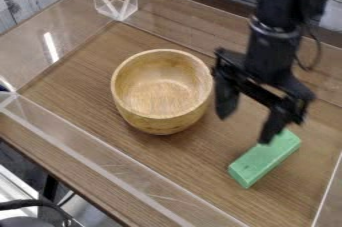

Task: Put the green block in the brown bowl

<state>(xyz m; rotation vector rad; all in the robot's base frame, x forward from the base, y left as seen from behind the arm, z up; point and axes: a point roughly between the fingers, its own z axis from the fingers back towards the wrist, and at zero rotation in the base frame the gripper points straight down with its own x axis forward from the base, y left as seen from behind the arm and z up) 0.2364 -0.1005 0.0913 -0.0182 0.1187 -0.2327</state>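
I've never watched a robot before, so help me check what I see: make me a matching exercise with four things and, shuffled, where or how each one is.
1. bowl
2. block
3. gripper
4. clear plastic stand

A. green, lying flat on the table
B. at the far left of the table, beyond the bowl
C. light brown, round and empty
D. open, beside the bowl

Pairs: 1-C, 2-A, 3-D, 4-B
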